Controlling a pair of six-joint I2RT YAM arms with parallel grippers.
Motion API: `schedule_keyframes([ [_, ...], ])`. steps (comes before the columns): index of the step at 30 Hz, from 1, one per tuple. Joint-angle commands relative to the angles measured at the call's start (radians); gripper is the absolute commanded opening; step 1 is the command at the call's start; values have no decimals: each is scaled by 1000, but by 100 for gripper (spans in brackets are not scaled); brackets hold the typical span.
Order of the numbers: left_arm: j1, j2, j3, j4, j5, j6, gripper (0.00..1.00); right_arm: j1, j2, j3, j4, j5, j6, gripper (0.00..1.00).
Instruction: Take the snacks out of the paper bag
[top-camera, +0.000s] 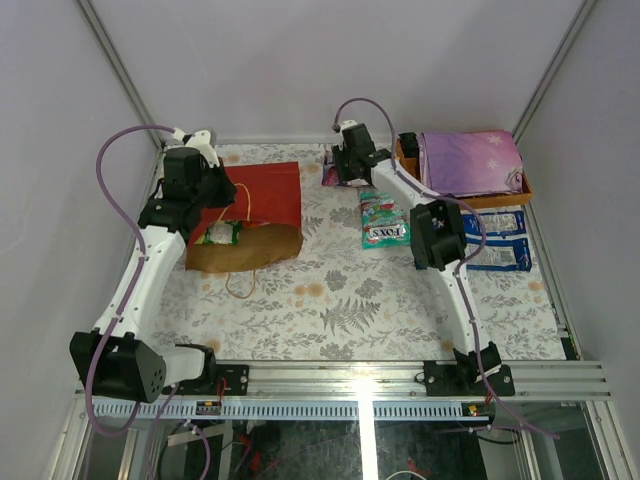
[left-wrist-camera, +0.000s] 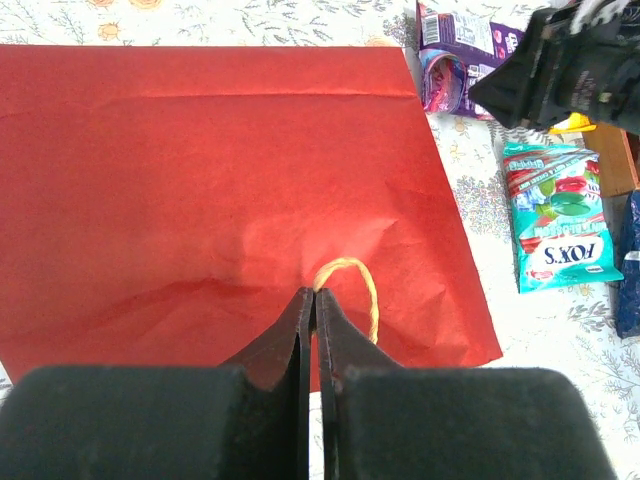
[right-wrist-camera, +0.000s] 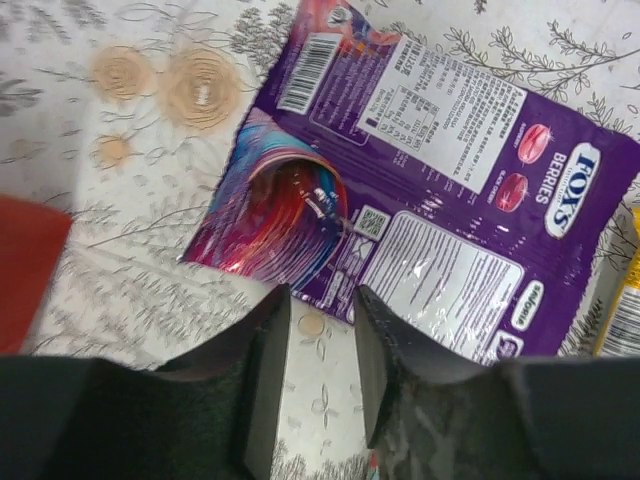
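The red paper bag (top-camera: 268, 192) lies flat at the back left, its brown mouth (top-camera: 245, 250) facing the near side. A green snack packet (top-camera: 220, 234) shows inside the mouth. My left gripper (left-wrist-camera: 315, 292) is shut on the bag's yellow loop handle (left-wrist-camera: 368, 285), above the red paper (left-wrist-camera: 220, 170). My right gripper (right-wrist-camera: 320, 298) stands open just short of a purple FOX'S Berries packet (right-wrist-camera: 440, 190) lying on the cloth, with only tablecloth between its fingers. A teal FOX'S packet (top-camera: 383, 222) lies to the right of the bag. Two blue-and-white packs (top-camera: 497, 238) lie further right.
An orange-brown wooden tray (top-camera: 500, 200) with a folded purple cloth (top-camera: 470, 160) stands at the back right. A yellow packet edge (right-wrist-camera: 622, 310) shows beside the purple packet. The second loop handle (top-camera: 240, 285) trails on the flowered tablecloth in front of the bag.
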Motion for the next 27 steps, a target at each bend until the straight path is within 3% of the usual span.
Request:
schedule_keyframes([
  [1,6,11,21,14,31,3,0,-6,-227,-56,54,-120,-12,42],
  [7,4,-1,24,24,109,-11,0,-6,-423,-188,94,-242,-20,66],
  [10,2,-34,4,44,152,-13,0,-7,-533,-335,148,-279,11,71],
  [15,-36,-105,-78,75,188,-40,0,-8,-683,-533,208,-359,65,74],
  [19,-141,-115,-120,69,100,-38,0,-8,-780,-654,258,-397,119,75],
  [27,-241,-58,-63,65,58,-30,0,-8,-955,-846,268,-402,145,76],
])
